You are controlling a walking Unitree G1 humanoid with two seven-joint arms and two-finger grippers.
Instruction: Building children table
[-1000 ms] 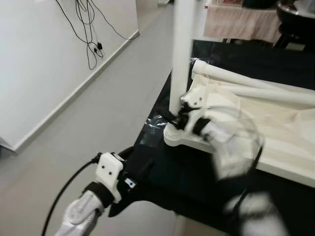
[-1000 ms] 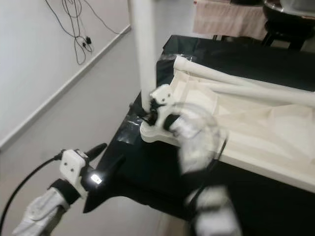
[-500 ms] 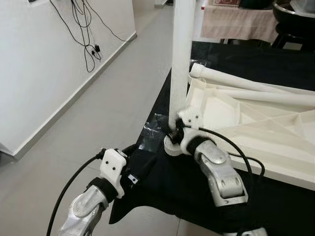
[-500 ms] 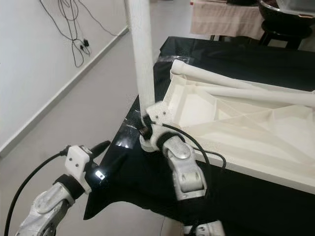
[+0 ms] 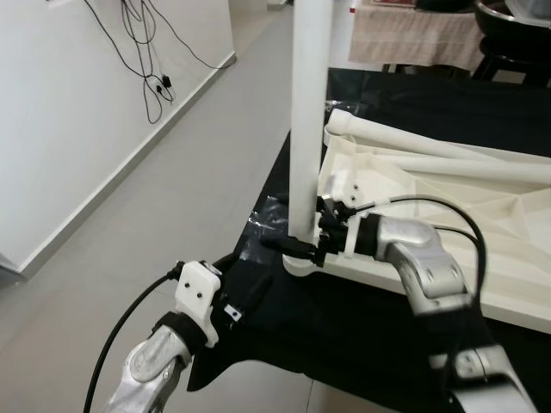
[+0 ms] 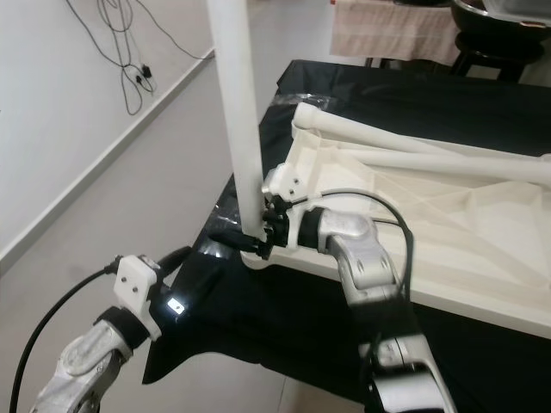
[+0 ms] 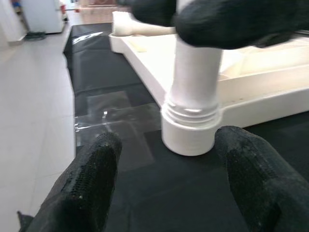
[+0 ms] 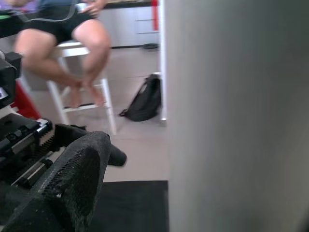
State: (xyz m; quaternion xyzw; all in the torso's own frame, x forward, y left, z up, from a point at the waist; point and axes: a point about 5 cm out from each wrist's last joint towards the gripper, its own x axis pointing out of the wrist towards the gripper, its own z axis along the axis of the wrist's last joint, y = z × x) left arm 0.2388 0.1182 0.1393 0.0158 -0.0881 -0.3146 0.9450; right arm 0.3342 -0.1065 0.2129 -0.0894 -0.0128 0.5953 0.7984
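My right hand (image 5: pixel 297 245) is at the foot of the upright white leg (image 5: pixel 308 120), one black finger on each side of it, open around the leg just above its threaded end. The leg stands in the round corner socket (image 7: pixel 189 137) of the white tabletop (image 6: pixel 482 232), which lies upside down on the bench (image 5: pixel 362 318) covered in black cloth. That socket is at the bench's near left corner. In the left wrist view the thread ridges sit just above the socket rim.

My left hand (image 7: pixel 171 179) hangs below and to the left of that corner, off the bench edge, fingers (image 7: pixel 94 176) apart, holding nothing, pointed at the socket.

Two more white legs (image 6: pixel 413 155) lie across the upturned tabletop. A person (image 8: pixel 72 34) sits on a white stool beyond.
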